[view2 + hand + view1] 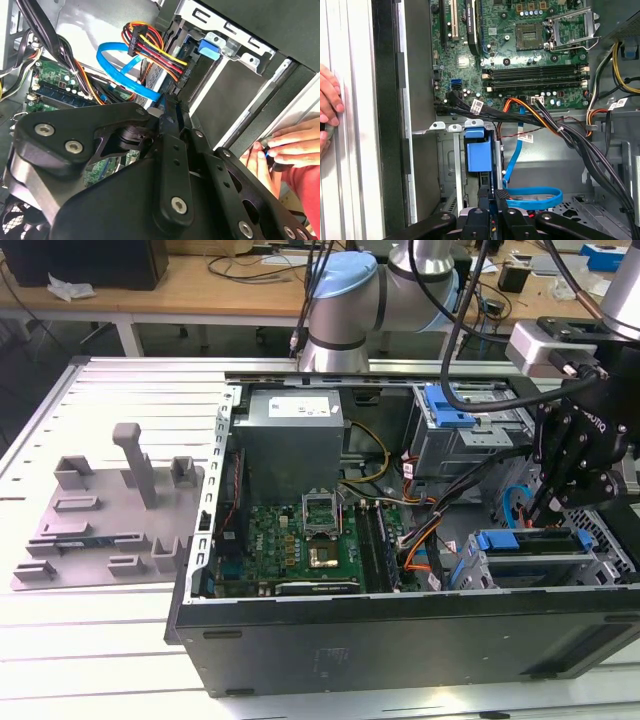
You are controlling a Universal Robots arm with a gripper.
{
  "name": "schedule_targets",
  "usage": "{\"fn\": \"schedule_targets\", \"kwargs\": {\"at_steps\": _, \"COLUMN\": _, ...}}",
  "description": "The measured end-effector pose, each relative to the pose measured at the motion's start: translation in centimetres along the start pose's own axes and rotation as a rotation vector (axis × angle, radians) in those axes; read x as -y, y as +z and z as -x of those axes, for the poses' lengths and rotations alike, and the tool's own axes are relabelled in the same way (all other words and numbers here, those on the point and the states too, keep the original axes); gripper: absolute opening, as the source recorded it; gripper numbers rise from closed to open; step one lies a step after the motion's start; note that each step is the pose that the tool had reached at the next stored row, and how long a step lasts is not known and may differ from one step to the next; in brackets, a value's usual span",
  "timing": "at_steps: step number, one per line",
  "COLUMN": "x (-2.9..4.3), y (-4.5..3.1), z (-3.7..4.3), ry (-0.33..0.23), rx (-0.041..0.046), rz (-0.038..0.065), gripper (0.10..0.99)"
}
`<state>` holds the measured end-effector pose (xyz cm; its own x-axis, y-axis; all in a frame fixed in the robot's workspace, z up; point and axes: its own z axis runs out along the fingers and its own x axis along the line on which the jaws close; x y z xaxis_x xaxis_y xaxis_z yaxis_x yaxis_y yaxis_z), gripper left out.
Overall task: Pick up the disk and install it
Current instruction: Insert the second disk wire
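A robotics lab is showing here — an opened computer case (400,540) is lying on a slotted metal table (100,640), wooden benches (200,285) carrying cables behind it.

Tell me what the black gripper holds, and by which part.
Cannot be told. The black gripper hangs close to the disk's bright blue carrier frame in the grey metal cage; contact is hidden.

Gripper (162,107) beside blue cable (122,70); hand (295,147) nearby
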<state>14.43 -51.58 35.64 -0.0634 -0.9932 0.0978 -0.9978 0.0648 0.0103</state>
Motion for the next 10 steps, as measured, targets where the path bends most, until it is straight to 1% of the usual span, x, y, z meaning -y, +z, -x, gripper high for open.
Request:
{"fn": "schedule_targets", "kwargs": {"at_steps": 6, "x": 0.18, "y": 0.04, "z": 0.01, "ry": 0.000, "rx": -0.0001, "rz": 0.000, "gripper": 0.161}}
{"fn": "schedule_targets", "kwargs": {"at_steps": 10, "x": 0.26, "y": 0.24, "z": 0.02, "ry": 0.000, "rx": 0.0001, "rz": 0.000, "gripper": 0.161}}
